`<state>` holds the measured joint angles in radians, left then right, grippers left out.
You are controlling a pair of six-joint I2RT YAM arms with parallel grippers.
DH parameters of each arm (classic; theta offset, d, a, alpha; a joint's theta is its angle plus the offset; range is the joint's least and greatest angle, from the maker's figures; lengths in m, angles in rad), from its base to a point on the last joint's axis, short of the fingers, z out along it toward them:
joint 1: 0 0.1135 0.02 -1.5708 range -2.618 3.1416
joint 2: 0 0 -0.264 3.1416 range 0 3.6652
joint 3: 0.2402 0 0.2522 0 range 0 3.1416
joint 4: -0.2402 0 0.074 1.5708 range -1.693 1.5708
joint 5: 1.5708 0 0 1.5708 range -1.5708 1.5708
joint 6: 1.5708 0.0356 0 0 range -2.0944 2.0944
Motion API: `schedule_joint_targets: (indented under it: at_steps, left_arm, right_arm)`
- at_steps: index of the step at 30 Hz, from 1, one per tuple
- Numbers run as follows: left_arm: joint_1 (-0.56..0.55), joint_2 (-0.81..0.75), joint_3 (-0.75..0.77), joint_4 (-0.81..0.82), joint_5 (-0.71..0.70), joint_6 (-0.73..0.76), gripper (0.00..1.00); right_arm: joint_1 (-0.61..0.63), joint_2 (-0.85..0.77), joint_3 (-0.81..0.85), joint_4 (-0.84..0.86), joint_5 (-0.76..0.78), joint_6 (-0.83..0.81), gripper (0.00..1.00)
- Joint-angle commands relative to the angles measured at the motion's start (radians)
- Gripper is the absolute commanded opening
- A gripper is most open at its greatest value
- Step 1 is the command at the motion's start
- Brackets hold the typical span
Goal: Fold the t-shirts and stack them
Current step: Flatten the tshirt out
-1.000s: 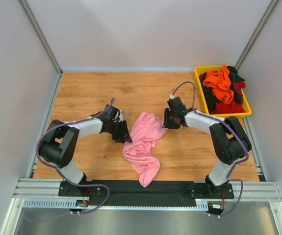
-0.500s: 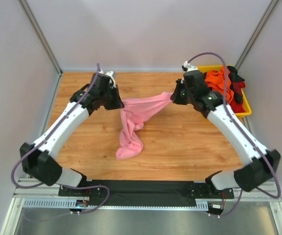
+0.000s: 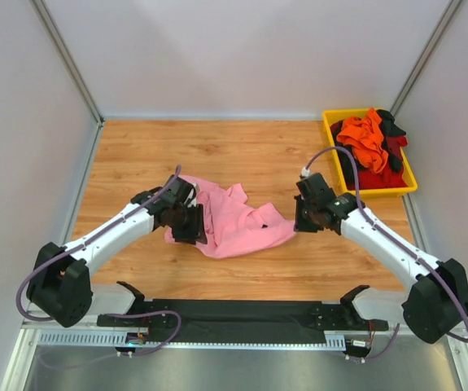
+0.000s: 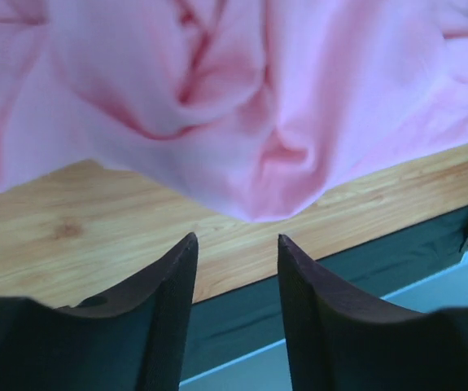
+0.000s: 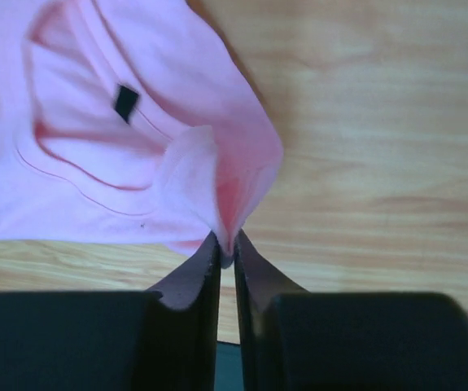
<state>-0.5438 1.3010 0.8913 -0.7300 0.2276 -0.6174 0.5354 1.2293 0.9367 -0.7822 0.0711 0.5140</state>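
pinching pink t-shirt (image 5: 120, 147), right gripper (image 5: 226, 252); left gripper (image 4: 238, 241) parted, wrist-view only.

The pink t-shirt (image 3: 235, 220) is soft, matt, creased cloth on a smooth wood-grain table (image 3: 242, 155), and at two o'clock a glossy yellow plastic bin (image 3: 384, 191) holds more matt cloth t-shirts (image 3: 368, 142).

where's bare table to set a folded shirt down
Bare table runs along the back wall, from the left wall to the yellow bin, beyond the pink shirt. Crowded: the middle, where the left gripper and right gripper flank the shirt.
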Motion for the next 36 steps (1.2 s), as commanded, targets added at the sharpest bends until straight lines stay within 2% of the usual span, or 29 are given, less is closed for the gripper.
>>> schedule_joint_targets:
  at_steps: [1,2,4,6,9,11,12,18,19,23,25,29,33,36]
  left_arm:
    - [0.002,-0.077,0.005,0.020,-0.032,-0.027,0.53]
    - [0.004,-0.083,0.015,0.005,-0.057,-0.021,0.59]
    - [0.034,-0.077,0.029,-0.005,-0.105,-0.004,0.62]
    - [0.112,-0.039,0.034,0.006,-0.084,0.001,0.62]
    - [0.215,0.017,0.006,0.064,-0.002,-0.004,0.61]
    - [0.241,0.055,-0.005,0.090,-0.002,-0.008,0.61]
    - [0.243,0.067,-0.005,0.095,-0.002,-0.007,0.60]
    - [0.269,0.103,-0.020,0.110,-0.034,-0.012,0.59]
    - [0.281,0.098,-0.034,0.130,-0.034,-0.012,0.59]
    - [0.384,0.130,-0.043,0.173,0.030,-0.038,0.59]
    - [0.410,0.167,-0.019,0.187,0.062,-0.045,0.59]
    - [0.412,0.225,0.052,0.185,0.038,-0.054,0.59]
    - [0.412,0.303,0.118,0.205,-0.003,-0.068,0.59]
    - [0.412,0.354,0.144,0.253,-0.019,-0.077,0.59]
  right_arm:
    - [0.000,-0.033,-0.085,-0.016,0.038,0.038,0.15]
    - [0.000,-0.039,-0.107,-0.008,0.036,0.044,0.23]
    - [0.000,-0.048,-0.093,-0.002,0.033,0.041,0.38]
    - [0.000,-0.028,-0.040,0.032,0.019,0.003,0.45]
    - [-0.002,0.054,0.030,0.151,-0.039,-0.076,0.48]
    - [-0.003,0.122,0.103,0.236,-0.056,-0.112,0.49]
    - [-0.005,0.216,0.134,0.247,-0.106,-0.121,0.48]
    - [-0.006,0.495,0.357,0.336,-0.224,-0.195,0.48]
    - [-0.005,0.581,0.390,0.343,-0.226,-0.215,0.48]
    - [-0.012,0.766,0.571,0.314,-0.280,-0.291,0.48]
    - [-0.014,0.827,0.629,0.320,-0.312,-0.298,0.48]
    - [-0.014,0.894,0.715,0.278,-0.269,-0.281,0.47]
    - [-0.012,0.924,0.697,0.316,-0.330,-0.275,0.47]
    - [-0.014,0.947,0.708,0.299,-0.283,-0.285,0.51]
